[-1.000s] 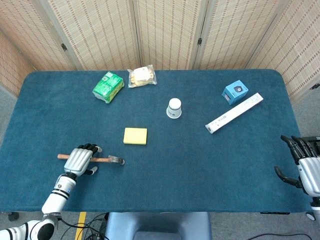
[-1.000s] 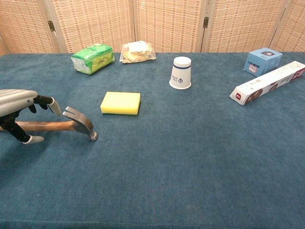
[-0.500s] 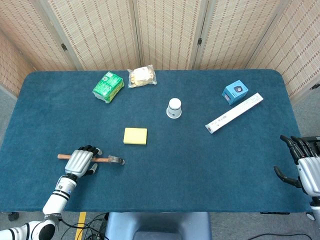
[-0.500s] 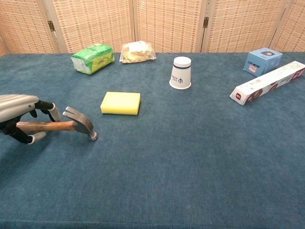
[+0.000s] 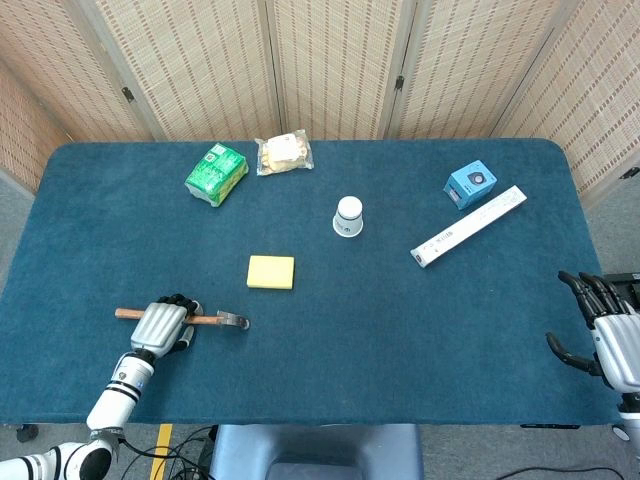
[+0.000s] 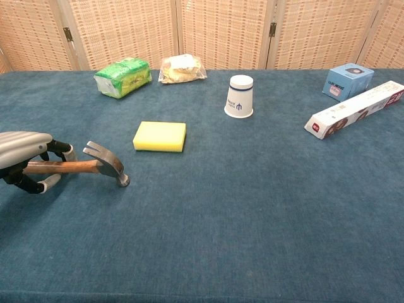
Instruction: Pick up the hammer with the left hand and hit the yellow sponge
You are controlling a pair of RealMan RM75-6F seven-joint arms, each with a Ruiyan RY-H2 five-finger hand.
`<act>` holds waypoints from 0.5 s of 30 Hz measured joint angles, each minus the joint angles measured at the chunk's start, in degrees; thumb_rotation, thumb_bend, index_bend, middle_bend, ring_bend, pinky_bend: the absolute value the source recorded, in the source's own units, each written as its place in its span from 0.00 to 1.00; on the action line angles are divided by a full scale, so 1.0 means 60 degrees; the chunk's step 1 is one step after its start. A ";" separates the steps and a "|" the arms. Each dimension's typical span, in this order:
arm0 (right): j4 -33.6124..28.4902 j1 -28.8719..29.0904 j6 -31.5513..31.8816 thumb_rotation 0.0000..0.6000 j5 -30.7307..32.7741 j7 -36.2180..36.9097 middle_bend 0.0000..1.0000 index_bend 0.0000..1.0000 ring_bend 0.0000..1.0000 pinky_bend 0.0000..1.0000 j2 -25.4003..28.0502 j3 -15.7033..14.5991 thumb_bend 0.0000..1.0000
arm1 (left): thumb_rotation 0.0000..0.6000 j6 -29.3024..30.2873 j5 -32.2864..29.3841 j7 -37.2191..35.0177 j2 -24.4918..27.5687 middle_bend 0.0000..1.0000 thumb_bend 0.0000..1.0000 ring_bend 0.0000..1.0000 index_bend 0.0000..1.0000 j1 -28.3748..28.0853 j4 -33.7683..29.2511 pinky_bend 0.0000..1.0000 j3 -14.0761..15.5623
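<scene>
Our left hand [image 6: 25, 161] has its fingers curled around the hammer [image 6: 85, 165] handle, the hammer's head resting on the blue counter [image 6: 252, 208] just near-left of the yellow sponge [image 6: 160, 136]. Our right hand [image 5: 610, 335] hangs far right of the sponge, fingers spread, holding nothing.

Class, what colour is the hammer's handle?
Brown wood, seen best in the chest view: the hammer handle runs under the left robot hand.

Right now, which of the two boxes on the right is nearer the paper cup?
The long white box, lying diagonally; its lower end reaches toward the paper cup. The small blue box sits farther out, by the long box's far end.
</scene>
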 measured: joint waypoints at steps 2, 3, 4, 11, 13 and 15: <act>-0.0008 -0.0006 -0.0001 1.00 0.0007 -0.0005 0.16 0.00 0.09 0.09 0.0002 -0.0003 0.25 | 1.00 0.0023 0.0025 -0.0053 -0.0040 0.41 0.58 0.28 0.41 0.0003 0.0076 0.30 0.0011; -0.0012 -0.0008 -0.0002 1.00 0.0009 -0.0009 0.16 0.00 0.09 0.09 0.0003 -0.0005 0.25 | 1.00 0.0017 0.0027 -0.0061 -0.0047 0.41 0.58 0.29 0.41 0.0000 0.0102 0.30 0.0019; -0.0018 -0.0011 -0.0002 1.00 0.0009 -0.0013 0.16 0.00 0.09 0.09 0.0006 -0.0007 0.25 | 1.00 0.0005 0.0024 -0.0066 -0.0051 0.42 0.58 0.29 0.41 -0.0005 0.0123 0.30 0.0028; -0.0080 -0.0010 -0.0017 1.00 0.0004 0.0001 0.16 0.00 0.09 0.09 0.0030 -0.0014 0.25 | 1.00 -0.0019 0.0019 -0.0208 -0.0069 0.47 0.58 0.34 0.44 -0.0013 0.0202 0.30 0.0048; -0.0095 -0.0006 -0.0027 1.00 0.0003 0.0007 0.16 0.00 0.09 0.09 0.0040 -0.0016 0.25 | 1.00 -0.0036 0.0036 -0.0277 -0.0074 0.49 0.60 0.37 0.46 -0.0015 0.0214 0.30 0.0050; -0.0111 -0.0005 -0.0033 1.00 0.0006 0.0000 0.16 0.00 0.09 0.09 0.0045 -0.0016 0.25 | 1.00 -0.0099 0.0037 -0.0415 -0.0078 0.51 0.61 0.40 0.48 -0.0025 0.0245 0.30 0.0047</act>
